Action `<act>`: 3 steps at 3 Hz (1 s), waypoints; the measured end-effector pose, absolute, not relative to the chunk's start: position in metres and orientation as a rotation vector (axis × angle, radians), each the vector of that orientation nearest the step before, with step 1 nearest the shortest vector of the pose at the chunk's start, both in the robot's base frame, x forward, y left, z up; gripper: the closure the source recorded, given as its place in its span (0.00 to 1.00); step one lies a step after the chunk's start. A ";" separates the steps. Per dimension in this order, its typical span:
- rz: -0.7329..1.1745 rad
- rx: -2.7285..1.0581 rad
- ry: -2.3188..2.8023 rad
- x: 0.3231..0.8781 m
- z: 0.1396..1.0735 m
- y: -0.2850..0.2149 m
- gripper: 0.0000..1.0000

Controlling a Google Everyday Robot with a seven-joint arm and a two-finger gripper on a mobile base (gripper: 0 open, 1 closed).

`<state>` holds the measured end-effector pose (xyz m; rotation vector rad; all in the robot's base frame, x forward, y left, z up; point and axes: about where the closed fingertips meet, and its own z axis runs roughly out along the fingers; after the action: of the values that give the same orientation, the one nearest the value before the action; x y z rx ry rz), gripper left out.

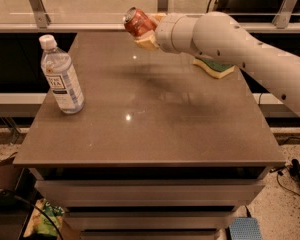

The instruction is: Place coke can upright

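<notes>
The coke can [137, 22], red with a silver top, is held tilted in the air above the far middle of the brown table [150, 119]. Its silver top points up and to the left. My gripper [146, 30] is shut on the can, with pale fingers [147, 42] showing under and behind it. The white arm reaches in from the right, across the table's far right part.
A clear plastic water bottle [61, 75] with a white cap stands upright at the table's left edge. A yellow and green sponge [213, 66] lies at the far right, partly behind the arm. A glass railing runs behind the table.
</notes>
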<state>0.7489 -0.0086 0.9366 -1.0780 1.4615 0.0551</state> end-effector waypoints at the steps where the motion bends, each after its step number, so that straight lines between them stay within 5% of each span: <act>1: 0.101 -1.040 1.444 0.752 0.930 -0.009 1.00; 3: 0.150 -0.971 1.349 0.747 0.927 0.004 1.00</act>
<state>0.7474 0.0036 0.9270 -0.9712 1.3491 0.1499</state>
